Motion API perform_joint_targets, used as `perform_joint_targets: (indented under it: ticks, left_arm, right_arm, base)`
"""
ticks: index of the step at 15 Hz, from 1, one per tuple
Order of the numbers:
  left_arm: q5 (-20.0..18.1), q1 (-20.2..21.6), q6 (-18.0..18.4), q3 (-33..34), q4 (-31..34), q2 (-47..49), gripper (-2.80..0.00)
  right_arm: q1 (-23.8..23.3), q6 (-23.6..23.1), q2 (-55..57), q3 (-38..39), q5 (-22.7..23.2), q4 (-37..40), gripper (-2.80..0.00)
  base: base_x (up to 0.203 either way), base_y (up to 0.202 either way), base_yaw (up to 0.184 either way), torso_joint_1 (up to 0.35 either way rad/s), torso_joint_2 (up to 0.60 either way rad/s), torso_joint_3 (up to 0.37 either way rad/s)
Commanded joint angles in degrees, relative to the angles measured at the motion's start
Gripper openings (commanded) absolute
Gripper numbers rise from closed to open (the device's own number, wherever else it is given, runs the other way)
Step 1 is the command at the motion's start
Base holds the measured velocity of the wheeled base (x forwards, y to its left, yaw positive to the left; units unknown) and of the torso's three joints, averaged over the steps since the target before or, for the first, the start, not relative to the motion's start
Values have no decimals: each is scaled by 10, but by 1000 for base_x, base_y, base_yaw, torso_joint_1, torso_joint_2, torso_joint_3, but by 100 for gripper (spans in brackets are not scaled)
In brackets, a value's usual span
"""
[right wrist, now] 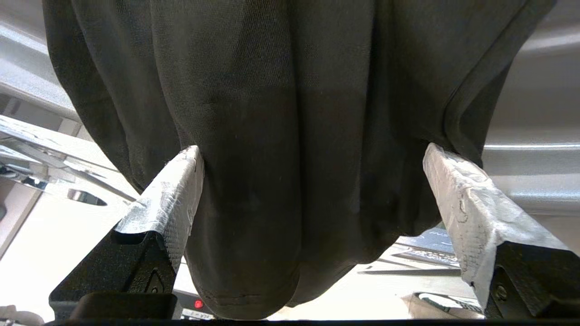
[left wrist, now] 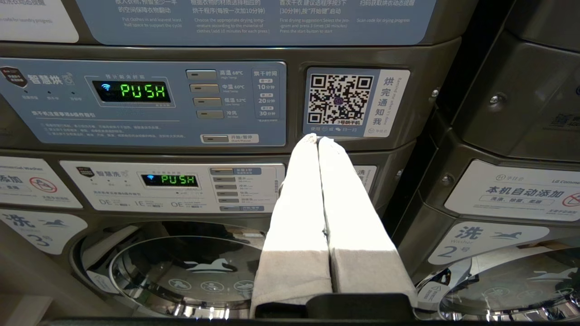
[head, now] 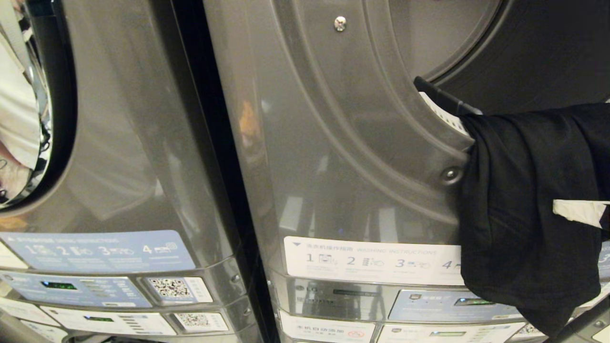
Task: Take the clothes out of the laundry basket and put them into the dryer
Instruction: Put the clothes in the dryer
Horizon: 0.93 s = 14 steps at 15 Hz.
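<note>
Draped over the dryer's (head: 362, 143) door rim at the head view's right, one black garment (head: 524, 205) hangs limp and creased down across the instruction label. Left wrist view: the left gripper (left wrist: 318, 141) has both padded fingers pressed together, holding nothing, before two control panels reading PUSH. Right wrist view: the right gripper (right wrist: 312, 156) has jaws spread wide, the dark cloth sagging loose between its two fingers.

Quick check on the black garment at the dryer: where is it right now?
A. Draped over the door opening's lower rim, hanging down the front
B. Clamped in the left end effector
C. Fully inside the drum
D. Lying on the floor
A: the black garment drapes over the dryer opening's rim and hangs down the front panel.
</note>
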State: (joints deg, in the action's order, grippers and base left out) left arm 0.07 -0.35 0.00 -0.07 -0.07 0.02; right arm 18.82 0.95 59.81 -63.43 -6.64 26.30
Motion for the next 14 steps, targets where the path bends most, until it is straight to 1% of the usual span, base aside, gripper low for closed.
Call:
perform_joint_targets:
  ticks: [1,2,8,10,14]
  left_arm:
    - [0,0,0,1,0,0,-280]
    - [0,0,0,0,0,0,-280]
    - [0,0,0,0,0,0,-280]
    - [0,0,0,0,0,0,-280]
    - [0,0,0,0,0,0,-280]
  right_arm:
    - [0,0,2,1,0,2,0]
    - [0,0,3,0,0,2,-280]
    - [2,-1,21,1,1,2,-280]
    - [2,-17,20,1,0,2,-280]
    - [2,-22,6,1,1,4,-280]
  base:
    - [0,0,0,0,0,0]
    - [0,0,0,0,0,0]
    - [0,0,0,0,0,0]
    - [0,0,0,0,0,0]
    - [0,0,0,0,0,0]
